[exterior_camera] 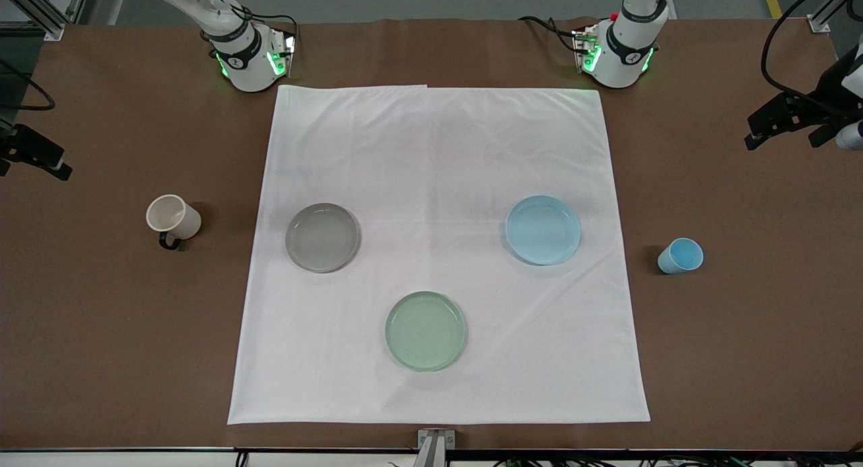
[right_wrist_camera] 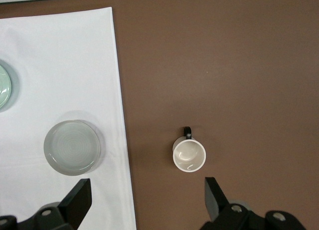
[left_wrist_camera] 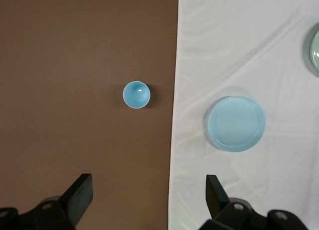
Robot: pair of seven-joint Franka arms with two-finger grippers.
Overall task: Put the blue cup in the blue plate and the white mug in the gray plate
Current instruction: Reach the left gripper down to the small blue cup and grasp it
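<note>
Left pincer (left_wrist_camera: 147, 190) and right pincer (right_wrist_camera: 147, 192) are each cut off at the picture's edge in the front view, yet the wrist views show both spread wide and empty, high over the brown worktop (exterior_camera: 101, 332). Below the left pincer stands the blue cup (left_wrist_camera: 136, 94) — upright, handleless — just off the white cloth (exterior_camera: 438, 150), with the blue plate (left_wrist_camera: 236, 123) on the cloth nearby. Below the right pincer sits the white mug (right_wrist_camera: 189, 155), its black handle showing; the gray plate (right_wrist_camera: 72, 147) lies on the cloth beside it, well apart from the mug.

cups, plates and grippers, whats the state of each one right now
blue cup: upright, empty, on the bare table
white mug: upright, empty, on the bare table
blue plate: empty, on the white cloth
gray plate: empty, on the cloth
green plate: empty, on the cloth
left gripper: open, holding nothing
right gripper: open, holding nothing
</note>
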